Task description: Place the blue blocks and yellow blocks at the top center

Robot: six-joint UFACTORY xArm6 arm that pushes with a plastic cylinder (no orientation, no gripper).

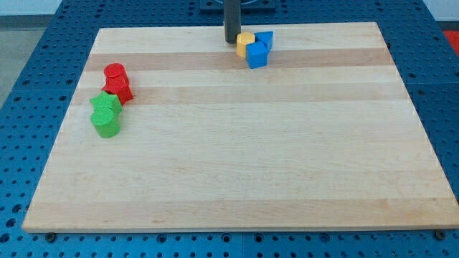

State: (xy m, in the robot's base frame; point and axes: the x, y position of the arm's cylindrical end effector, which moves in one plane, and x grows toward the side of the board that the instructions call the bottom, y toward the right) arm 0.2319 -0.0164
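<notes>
Two yellow blocks (244, 42) and two blue blocks sit tightly together at the view's top centre of the wooden board (237, 158). One blue block (257, 55) is at the cluster's front, the other blue block (265, 39) at its back right. My tip (232, 40) rests on the board just left of the yellow blocks, close to or touching them.
At the view's left, two red blocks (117, 80) stand close above two green blocks (106, 115), a star-like one and a cylinder. A blue perforated table (43, 64) surrounds the board.
</notes>
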